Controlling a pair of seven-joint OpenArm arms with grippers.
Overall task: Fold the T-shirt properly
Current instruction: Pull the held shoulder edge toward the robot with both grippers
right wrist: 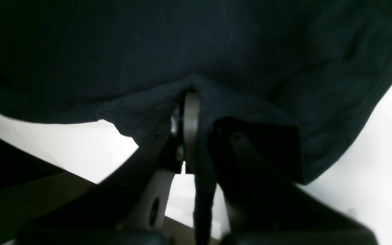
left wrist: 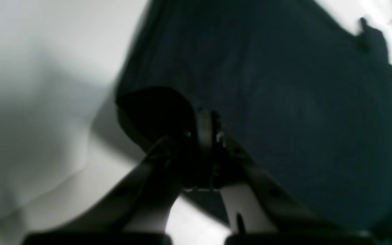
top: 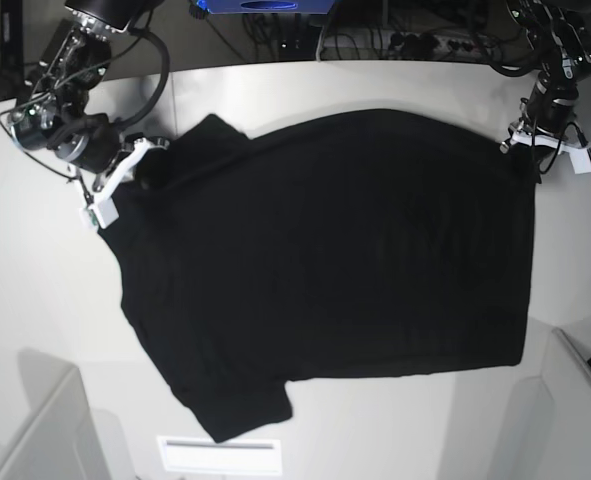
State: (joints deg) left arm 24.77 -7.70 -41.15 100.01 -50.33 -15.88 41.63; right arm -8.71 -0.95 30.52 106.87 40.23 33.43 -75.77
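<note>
Base view: both grippers pinch T-shirt [top: 325,250].

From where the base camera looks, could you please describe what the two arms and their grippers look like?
Both arms are black, jointed and bulky, with black cables looping along them. The right gripper and the left gripper each carry a white bracket on a black body. Close up, the left gripper's fingers and the right gripper's fingers are slim grey blades on dark, bolted brackets with white plates below.

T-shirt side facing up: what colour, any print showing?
Plain black, no print visible on the T-shirt. Clearest in the base view.
</note>
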